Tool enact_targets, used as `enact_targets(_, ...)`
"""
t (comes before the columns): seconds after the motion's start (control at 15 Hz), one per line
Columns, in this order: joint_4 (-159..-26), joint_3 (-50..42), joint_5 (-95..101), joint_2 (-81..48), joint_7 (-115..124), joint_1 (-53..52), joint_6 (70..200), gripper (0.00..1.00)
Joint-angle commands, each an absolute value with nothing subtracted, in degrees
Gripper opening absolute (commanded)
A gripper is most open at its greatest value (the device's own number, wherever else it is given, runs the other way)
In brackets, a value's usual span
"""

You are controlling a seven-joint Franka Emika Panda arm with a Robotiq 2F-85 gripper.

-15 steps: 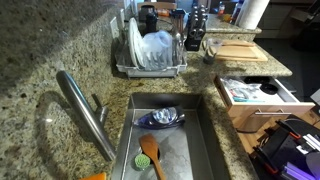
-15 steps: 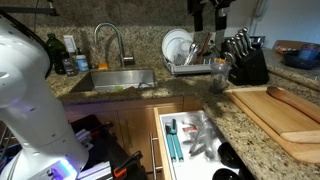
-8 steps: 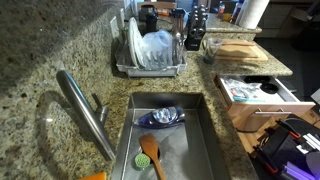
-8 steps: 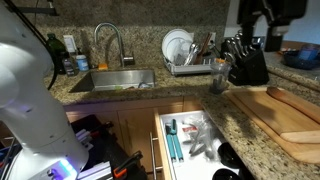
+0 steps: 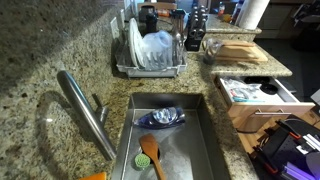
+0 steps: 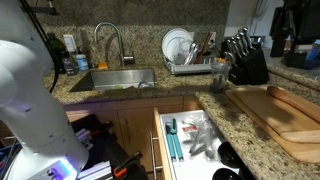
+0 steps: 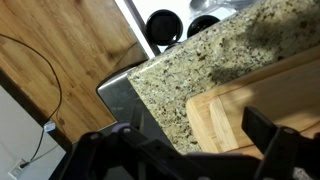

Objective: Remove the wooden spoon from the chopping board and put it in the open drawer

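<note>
The light-tan chopping board (image 6: 262,108) lies on the granite counter, and shows in both exterior views (image 5: 240,52) and the wrist view (image 7: 262,112). A slim brown wooden spoon (image 6: 296,104) lies slantwise on it. My gripper (image 6: 291,40) hangs above the counter behind the board, next to the knife block. In the wrist view its two dark fingers (image 7: 192,152) are spread wide with nothing between them, over the board's corner. The drawer (image 6: 159,140) stands open below the counter, also seen from above (image 5: 262,110), with light clutter inside.
A knife block (image 6: 245,62) and a dish rack (image 6: 190,55) with plates stand at the back of the counter. The sink (image 5: 125,140) holds a blue bottle and a broad orange-brown spoon (image 5: 150,156). The tap (image 5: 85,110) rises beside it.
My gripper has moved steadily sideways along the back of the counter, from above the dish rack, past the knife block, to over the chopping board's end. Nothing else moved.
</note>
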State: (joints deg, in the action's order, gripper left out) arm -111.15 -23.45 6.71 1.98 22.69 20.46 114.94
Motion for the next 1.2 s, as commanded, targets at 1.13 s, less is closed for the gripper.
enact_targets(1.13,-66.4,-22.2,-17.5,-41.4,65.8,29.9,110.4,1.0)
